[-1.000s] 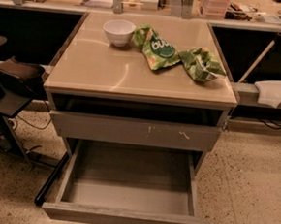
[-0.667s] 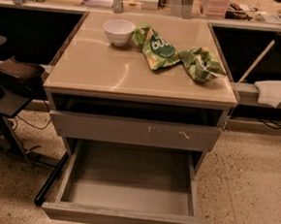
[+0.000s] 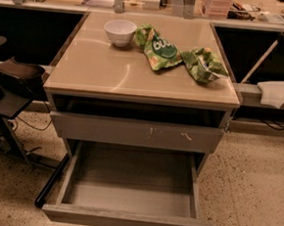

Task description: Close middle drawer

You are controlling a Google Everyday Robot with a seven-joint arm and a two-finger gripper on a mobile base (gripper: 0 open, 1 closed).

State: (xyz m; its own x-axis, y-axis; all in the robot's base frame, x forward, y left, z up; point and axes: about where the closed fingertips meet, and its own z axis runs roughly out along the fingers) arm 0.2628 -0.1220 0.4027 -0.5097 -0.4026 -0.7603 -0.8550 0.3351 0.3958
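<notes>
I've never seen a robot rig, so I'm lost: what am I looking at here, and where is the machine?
There is one camera, and it looks down at a cabinet. The robot is a wheeled base with one arm ending in a two-finger gripper. The gripper is out of view, so nothing held shows. On the cabinet sit a bowl, a green bag and a second bag. The middle drawer stands pulled out, bare inside; the robot is meant to shut it. Above it is a scratched drawer front.

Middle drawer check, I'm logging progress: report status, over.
Tool out of view. Middle drawer pulled far out, inside bare. Nothing seen in its way.
</notes>
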